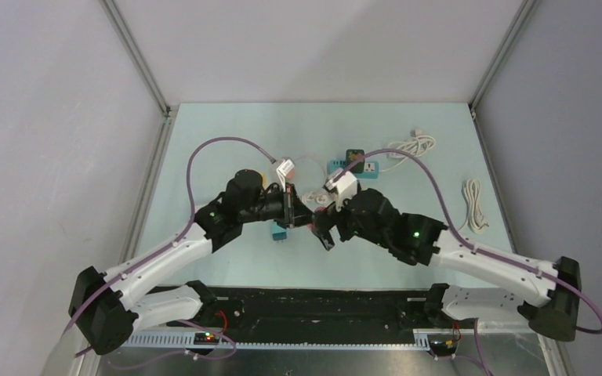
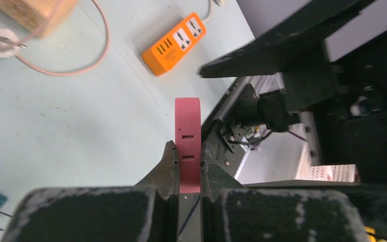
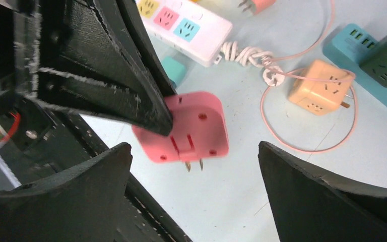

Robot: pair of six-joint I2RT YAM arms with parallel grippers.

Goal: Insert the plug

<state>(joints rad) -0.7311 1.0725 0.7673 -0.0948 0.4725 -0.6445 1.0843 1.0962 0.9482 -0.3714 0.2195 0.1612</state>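
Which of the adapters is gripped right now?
The pink adapter, clamped in the left gripper; the yellow cube adapter lies loose on the table.

Pale mint-green flat surface (image 1: 204, 117), matte, with faint specks and scuffs showing up close. Boxed in by plain grey-white wall panels (image 1: 47, 117) on the left, at the back and on the right. Slim silver aluminium frame posts (image 1: 137, 55) slanting up from both back corners. Along the near edge, a black mounting strip (image 1: 321, 301), a white slotted cable duct (image 1: 321, 342) and a shiny grey metal plate (image 1: 321, 364). Soft, even light; weak shadows only.
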